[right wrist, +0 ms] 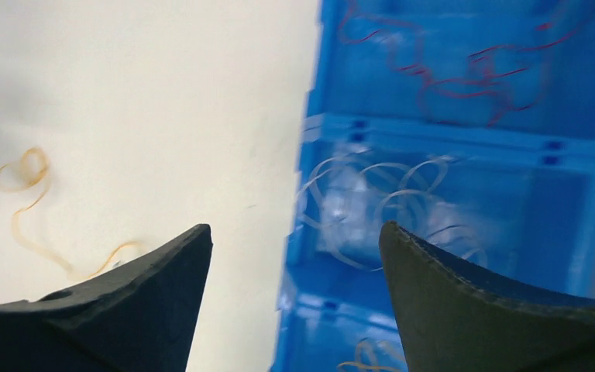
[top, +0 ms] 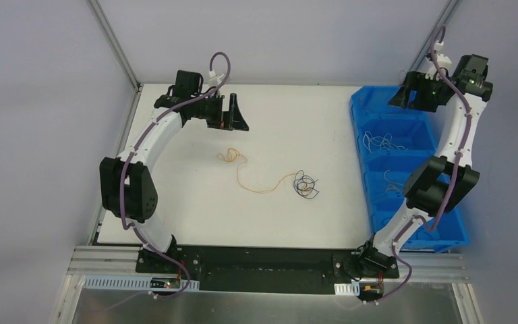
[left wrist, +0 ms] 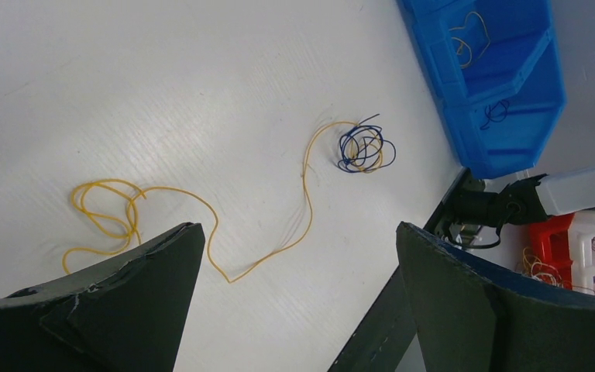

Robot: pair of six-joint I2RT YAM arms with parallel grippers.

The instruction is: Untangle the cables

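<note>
Desk: white desk (top: 175, 202) is carrying the loose cables near its middle, between our two arms
Orange cable: the orange cable (left wrist: 307, 186) is lying drawn out in a long wavy line, coiling into small loops (left wrist: 108, 209) at its far-left end
Dark clump: the dark blue clump (left wrist: 364, 147) is sitting at the orange cable's other end, with orange strands running through it
Progress: we are judging the job partly done, as white wires (right wrist: 372, 209) and red wires (right wrist: 465, 77) are lying apart in their own compartments of the blue bin (top: 361, 135)
Left to do: we are reading the dark clump as knotted with the orange cable, so pulling these two apart is remaining, then binning each
Left gripper: our left gripper (left wrist: 298, 232) is hanging released, jaws wide, above the orange cable and grasping nothing
Right gripper: our right gripper (right wrist: 294, 229) is hovering released over the bin's edge, holding nothing
In the way: nothing is lying between the left gripper and the cables; the bin wall is standing just right of the clump, and we are expecting hair-thin strands flat on the desk to be hard to pinch
</note>
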